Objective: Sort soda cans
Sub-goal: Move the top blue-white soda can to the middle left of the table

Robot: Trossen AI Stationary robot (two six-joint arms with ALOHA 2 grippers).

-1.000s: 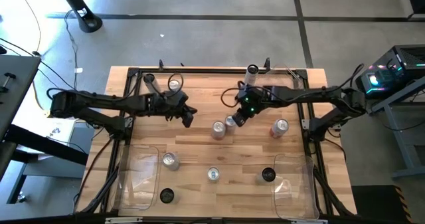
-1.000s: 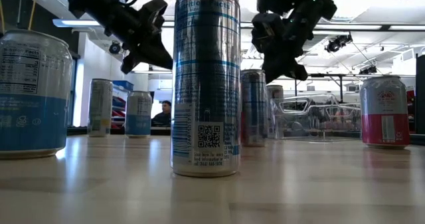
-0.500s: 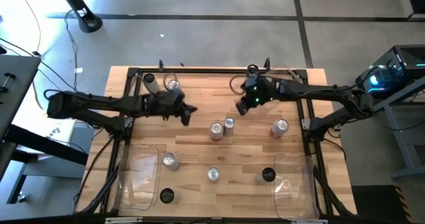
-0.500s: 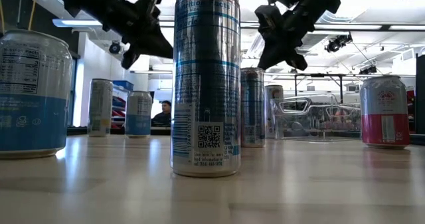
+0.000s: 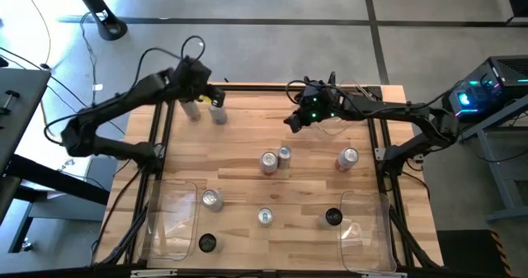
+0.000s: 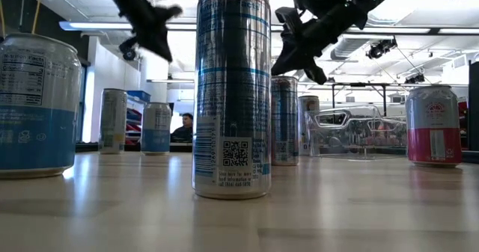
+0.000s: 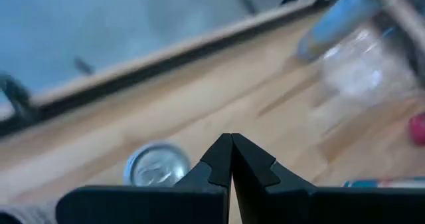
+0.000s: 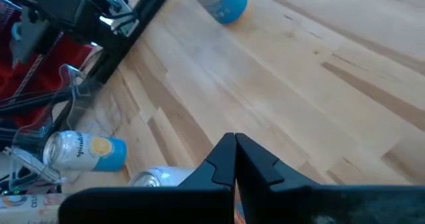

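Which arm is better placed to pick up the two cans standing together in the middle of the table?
Probably right. The right gripper, shut and empty, is nearer to the two cans; the left gripper is at the far left corner.

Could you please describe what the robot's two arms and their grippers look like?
Both arms are black, slender and jointed, with dark cables looping along them. The left gripper has two matte black fingers with angular, stepped tips tapering to a point. The right gripper has the same wedge-shaped black fingers, and a small green light glows on its wrist.
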